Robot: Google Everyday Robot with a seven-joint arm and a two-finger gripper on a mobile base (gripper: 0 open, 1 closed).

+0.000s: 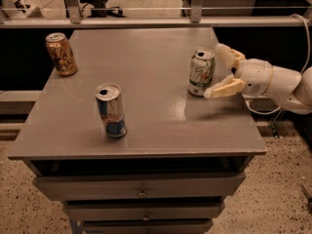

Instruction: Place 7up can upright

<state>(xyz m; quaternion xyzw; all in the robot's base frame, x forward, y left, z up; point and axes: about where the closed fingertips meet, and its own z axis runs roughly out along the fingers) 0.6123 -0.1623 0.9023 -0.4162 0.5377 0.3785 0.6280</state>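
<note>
The 7up can (201,72) stood upright on the surface (146,57). The tool (216,71) sat at its 3 o'clock, jaws apart, gripping nothing.

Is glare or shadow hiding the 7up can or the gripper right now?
Camera view: dim, warm light, yet the 7up can reads clearly, upright on the grey table; a pale sheen lies on the tabletop just in front of it, not over it; the open gripper to its right stands out brightly against the dark background.
</note>
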